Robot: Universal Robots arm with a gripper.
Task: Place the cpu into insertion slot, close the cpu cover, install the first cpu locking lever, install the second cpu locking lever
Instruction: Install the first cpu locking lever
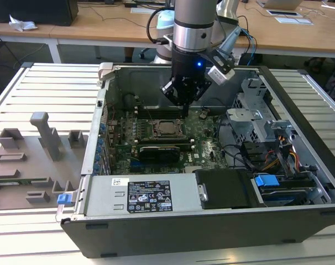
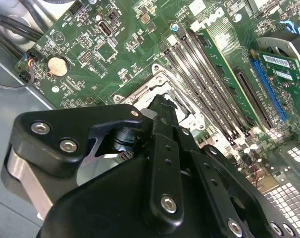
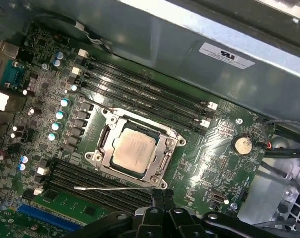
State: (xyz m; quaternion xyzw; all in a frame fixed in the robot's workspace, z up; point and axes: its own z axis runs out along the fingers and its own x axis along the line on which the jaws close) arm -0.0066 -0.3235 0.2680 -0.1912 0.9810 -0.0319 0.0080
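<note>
One pale silvery square cpu (image 3: 133, 150) sits in your dark metal-rimmed insertion slot (image 3: 104, 157), thin silvery cpu cover (image 3: 160, 159) down; black gripper (image 3: 162, 194) hangs beside it, fingers together, empty, suited to pushing.

Both wrist views closely, apparently downward, share motherboard (image 2: 85, 29) (image 3: 209, 148).

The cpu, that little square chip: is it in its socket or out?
In. In the first wrist view the cpu lies flat inside the insertion slot, its silvery rim around it.
</note>
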